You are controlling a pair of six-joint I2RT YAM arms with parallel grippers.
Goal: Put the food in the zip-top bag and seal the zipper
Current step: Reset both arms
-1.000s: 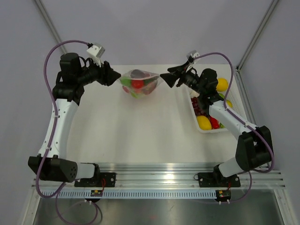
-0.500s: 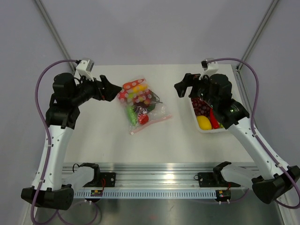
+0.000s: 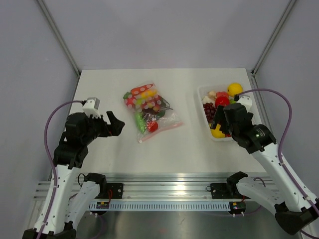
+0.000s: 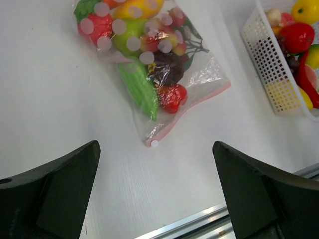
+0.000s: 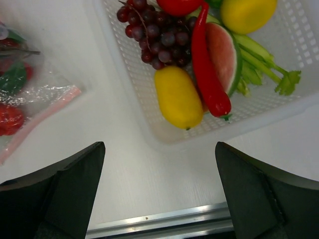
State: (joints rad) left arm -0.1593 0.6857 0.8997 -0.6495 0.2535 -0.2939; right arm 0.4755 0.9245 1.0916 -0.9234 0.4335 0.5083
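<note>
While both jaws are spread wide and nothing is held, the zip-top bag [image 4: 199, 79], filled with food [image 4: 139, 89], is seen lying just ahead of the left gripper [image 4: 154, 149], with its zipper [image 4: 189, 113] on the nearest edge. A white tray [image 5: 119, 74] of more toy produce is seen ahead of the right gripper [image 5: 159, 149].

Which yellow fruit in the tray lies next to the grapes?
The oblong yellow fruit, near the tray's front wall; the rounder yellow fruit lies beyond the red chilli.

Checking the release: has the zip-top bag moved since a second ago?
Yes. The zip-top bag has come down and lies on the table.
</note>
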